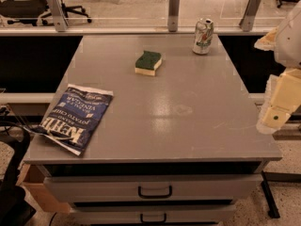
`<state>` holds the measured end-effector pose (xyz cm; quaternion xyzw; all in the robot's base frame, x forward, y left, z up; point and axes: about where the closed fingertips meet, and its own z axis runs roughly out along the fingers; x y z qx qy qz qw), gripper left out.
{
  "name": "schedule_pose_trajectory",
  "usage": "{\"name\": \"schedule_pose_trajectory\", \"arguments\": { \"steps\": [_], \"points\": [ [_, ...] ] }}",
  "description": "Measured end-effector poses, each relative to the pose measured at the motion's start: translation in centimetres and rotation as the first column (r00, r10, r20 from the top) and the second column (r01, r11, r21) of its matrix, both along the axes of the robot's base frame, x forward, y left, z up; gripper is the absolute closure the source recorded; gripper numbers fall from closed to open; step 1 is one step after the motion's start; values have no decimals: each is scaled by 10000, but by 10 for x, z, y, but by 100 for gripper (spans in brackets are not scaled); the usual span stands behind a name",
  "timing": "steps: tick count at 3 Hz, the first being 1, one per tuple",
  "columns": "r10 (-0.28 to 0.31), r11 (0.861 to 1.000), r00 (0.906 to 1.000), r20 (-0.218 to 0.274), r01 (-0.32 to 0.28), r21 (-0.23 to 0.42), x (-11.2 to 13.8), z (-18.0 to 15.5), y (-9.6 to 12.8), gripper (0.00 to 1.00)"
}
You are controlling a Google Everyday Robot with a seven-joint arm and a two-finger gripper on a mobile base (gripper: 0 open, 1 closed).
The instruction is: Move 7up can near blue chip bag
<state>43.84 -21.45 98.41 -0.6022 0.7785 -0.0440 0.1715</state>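
The 7up can (203, 36) stands upright at the far right corner of the grey table (188, 112). The blue chip bag (76, 117) lies flat at the near left edge, far from the can. My gripper (277, 108) is at the right edge of the view, off the table's right side, level with its front half and well short of the can. It holds nothing that I can see.
A green-and-yellow sponge (148, 62) lies in the far middle of the table, left of the can. A glass railing with metal posts (174, 4) runs behind the table. Drawers with handles (154, 191) sit below the front edge.
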Motion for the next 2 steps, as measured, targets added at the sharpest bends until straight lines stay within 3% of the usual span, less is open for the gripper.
{"name": "schedule_pose_trajectory", "arguments": {
  "steps": [1, 2],
  "points": [
    [0, 10000, 10000, 2, 0, 0, 0, 0, 0, 0],
    [-718, 9971, 9971, 251, 711, 269, 2, -2, -2, 0]
  ]
}}
